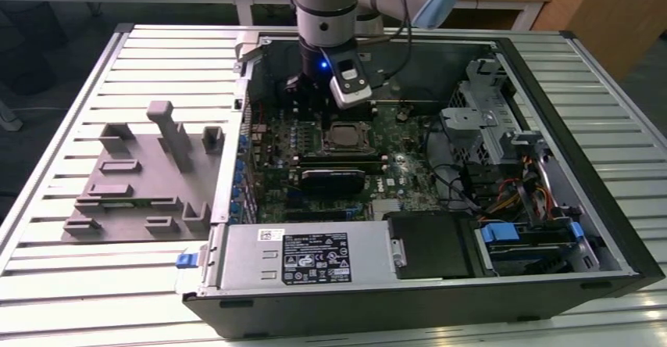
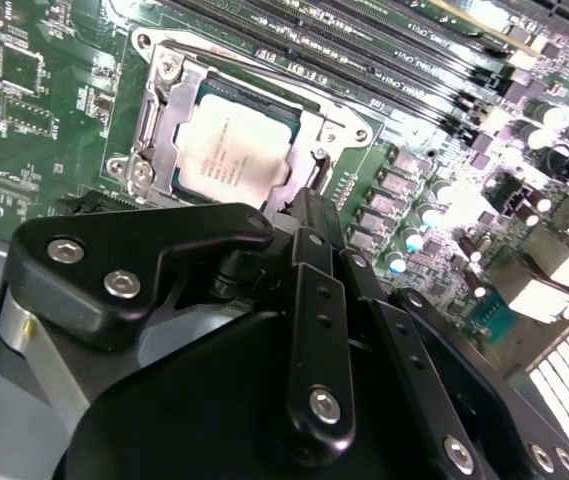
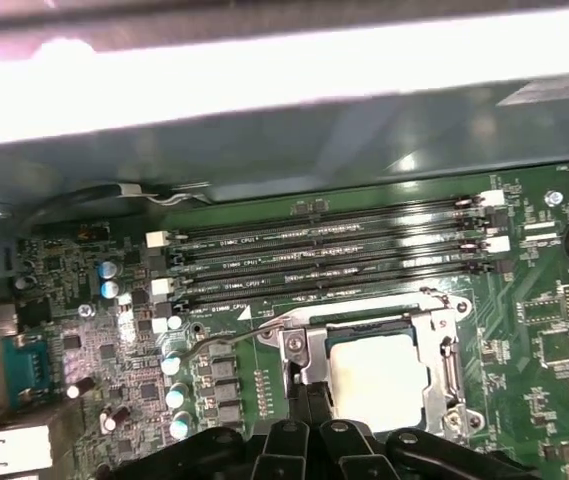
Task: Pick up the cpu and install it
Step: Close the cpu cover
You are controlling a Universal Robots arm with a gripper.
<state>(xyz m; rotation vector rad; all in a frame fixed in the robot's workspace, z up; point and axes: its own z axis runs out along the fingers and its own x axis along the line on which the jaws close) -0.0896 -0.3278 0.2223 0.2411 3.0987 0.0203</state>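
**Cpu [image 1: 341, 137] seated in its socket, claw [image 2: 309, 203] clenched on nothing**

In the exterior view the cpu lies flat in the socket frame [image 1: 343, 137] near the middle of the frame, on the green motherboard [image 1: 401, 175] inside the open computer case [image 1: 583, 206]. In the second wrist view the claw's tips are together by the cpu's edge. A grey fixture tray [image 1: 125, 183] sits on the slatted tabletop [image 1: 62, 112] at the exterior view's left.

Even room light in the exterior view, case [image 1: 417, 312] interior shadowed; in the first wrist view cpu [image 3: 379, 378] glares white, band [image 3: 264, 70] blown out.
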